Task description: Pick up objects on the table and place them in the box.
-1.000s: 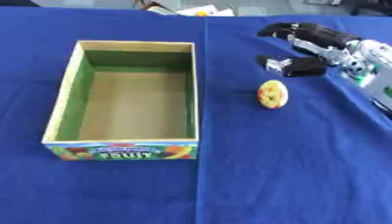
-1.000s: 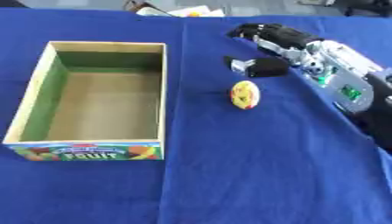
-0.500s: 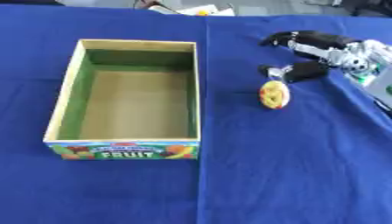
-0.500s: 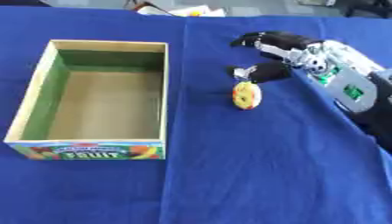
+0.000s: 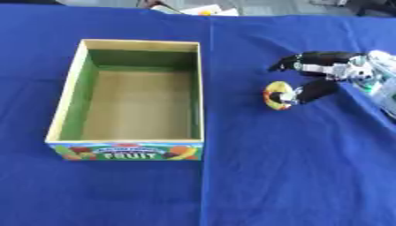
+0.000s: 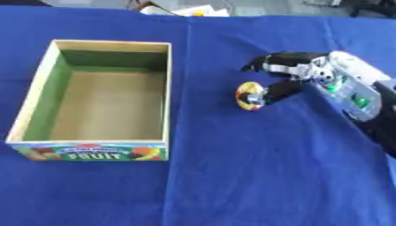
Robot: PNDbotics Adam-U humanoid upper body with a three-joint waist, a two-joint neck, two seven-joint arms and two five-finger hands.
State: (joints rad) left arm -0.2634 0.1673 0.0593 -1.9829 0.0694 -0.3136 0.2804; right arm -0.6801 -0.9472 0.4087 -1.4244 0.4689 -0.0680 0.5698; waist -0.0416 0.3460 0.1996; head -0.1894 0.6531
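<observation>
An open cardboard box [image 5: 70, 95] with green inner walls and a "FRUIT" label on its front stands left of centre on the blue cloth, with nothing inside. To its right lies a small round yellow object [image 5: 275, 94] with red and dark marks. My right hand [image 6: 298, 70] comes in from the right and is open around the object. Its fingers [image 5: 300, 62] stretch out above and behind the object, apart from it, while the thumb [image 5: 313, 90] is over the object's middle. My left hand shows in no view.
White papers and a small yellow thing [image 5: 203, 9] lie at the table's far edge. A seam in the blue cloth [image 5: 209, 185] runs down past the box's right side. My forearm [image 6: 359, 99] covers the right edge.
My right hand has moved down toward the yellow object, and its thumb is now over the object's middle. The object and the box have stayed in place.
</observation>
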